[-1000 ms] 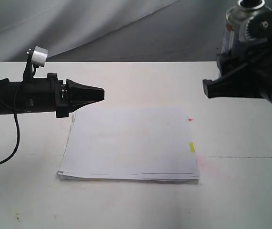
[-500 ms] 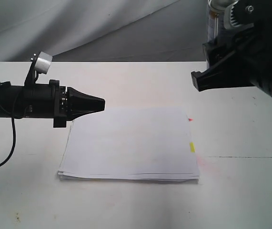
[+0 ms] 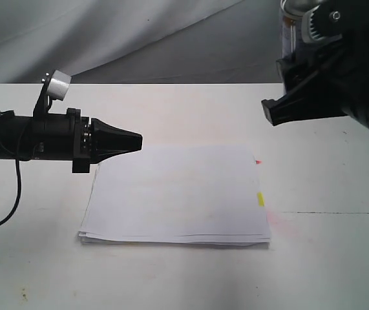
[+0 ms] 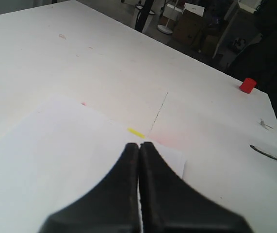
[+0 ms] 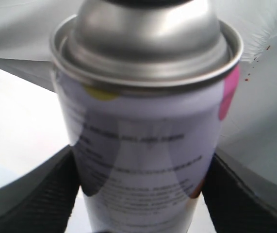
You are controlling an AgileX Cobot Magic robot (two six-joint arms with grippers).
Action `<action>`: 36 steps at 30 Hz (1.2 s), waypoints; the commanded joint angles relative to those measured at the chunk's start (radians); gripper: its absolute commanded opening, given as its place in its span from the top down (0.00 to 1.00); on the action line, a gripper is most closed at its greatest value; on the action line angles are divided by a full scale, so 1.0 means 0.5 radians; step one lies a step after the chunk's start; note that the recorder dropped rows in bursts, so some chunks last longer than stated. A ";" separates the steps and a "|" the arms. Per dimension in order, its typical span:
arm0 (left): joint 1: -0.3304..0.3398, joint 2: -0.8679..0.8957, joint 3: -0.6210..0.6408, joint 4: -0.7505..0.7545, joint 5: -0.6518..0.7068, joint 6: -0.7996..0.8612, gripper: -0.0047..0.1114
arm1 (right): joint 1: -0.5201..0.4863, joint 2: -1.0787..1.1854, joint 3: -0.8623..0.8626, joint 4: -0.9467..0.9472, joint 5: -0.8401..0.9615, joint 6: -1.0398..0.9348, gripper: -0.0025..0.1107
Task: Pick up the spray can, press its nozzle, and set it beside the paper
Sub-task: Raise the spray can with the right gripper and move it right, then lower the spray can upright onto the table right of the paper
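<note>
My right gripper point(image 3: 286, 84) is shut on the spray can point(image 3: 289, 29), held upright high above the table's back right, past the paper's far right corner. In the right wrist view the printed silver can point(image 5: 143, 141) fills the frame between both black fingers point(image 5: 43, 194), silver dome point(image 5: 145, 34) on top; the nozzle is cut off at the frame's edge. The paper point(image 3: 178, 194), a white stack with yellow point(image 3: 260, 199) and red point(image 3: 258, 162) tabs, lies mid-table. My left gripper point(image 3: 139, 138) hovers shut and empty over the stack's far left corner; its closed tips point(image 4: 139, 144) point across the paper point(image 4: 56, 160).
A small red object point(image 4: 247, 85) sits near the table's far edge in the left wrist view, and a thin dark strip point(image 4: 269, 155) lies close to that edge. A pink stain point(image 3: 284, 223) marks the table right of the stack. A grey cloth backdrop point(image 3: 139, 39) hangs behind.
My right gripper carried the can up and to the left about a second ago, then began to lower it. The left gripper tilted slightly, its tip dipping a little.
</note>
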 commanded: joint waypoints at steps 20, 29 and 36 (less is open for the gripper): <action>0.003 -0.018 0.012 -0.001 0.018 -0.015 0.96 | -0.909 0.426 0.108 2.221 -1.805 -2.525 0.98; 0.003 -0.018 0.012 -0.001 0.018 -0.015 0.96 | -1.007 1.155 0.308 2.822 -2.691 -3.139 0.98; 0.003 -0.018 0.012 -0.001 0.018 -0.015 0.96 | -1.143 1.431 0.442 2.861 -3.206 -3.147 0.98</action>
